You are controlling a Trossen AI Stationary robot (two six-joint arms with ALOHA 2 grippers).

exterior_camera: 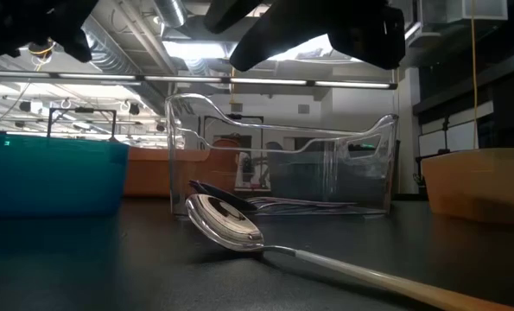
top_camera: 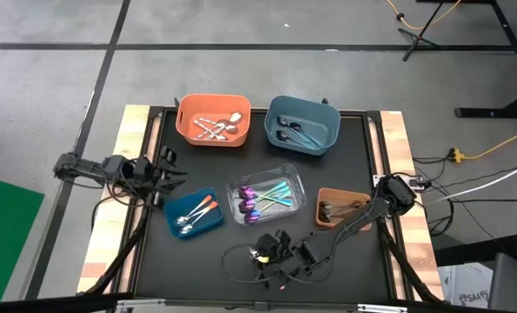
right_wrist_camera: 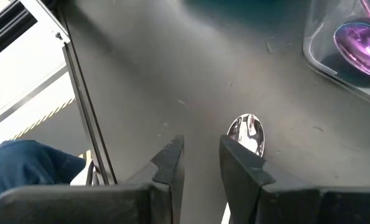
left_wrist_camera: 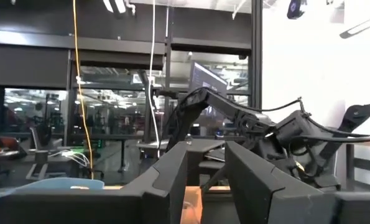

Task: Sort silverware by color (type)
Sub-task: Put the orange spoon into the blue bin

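Nearly everything is already sitting sorted: plain silver pieces in the orange bin (top_camera: 213,121) at the desk's far edge, dark ones in the blue-grey bin (top_camera: 302,124) beside it, orange-handled spoons in the small blue bin (top_camera: 194,214) towards the left edge, purple-teal ones in the clear bin (top_camera: 266,196) in the middle, and dark pieces in the brown bin (top_camera: 340,209) towards the right edge.

One spoon (exterior_camera: 226,223) with a pale handle is lying loose on the desk (top_camera: 345,139) near its near edge, so by my reading that piece is what is left.

Reaching in from the right edge, the right tool (right_wrist_camera: 202,158) is hanging low over that spoon, fingers slightly apart and holding nothing, the bowl showing just beside one fingertip.

At the left edge, the left tool (left_wrist_camera: 204,165) is waiting, pointed level across the desk, fingers apart and empty.
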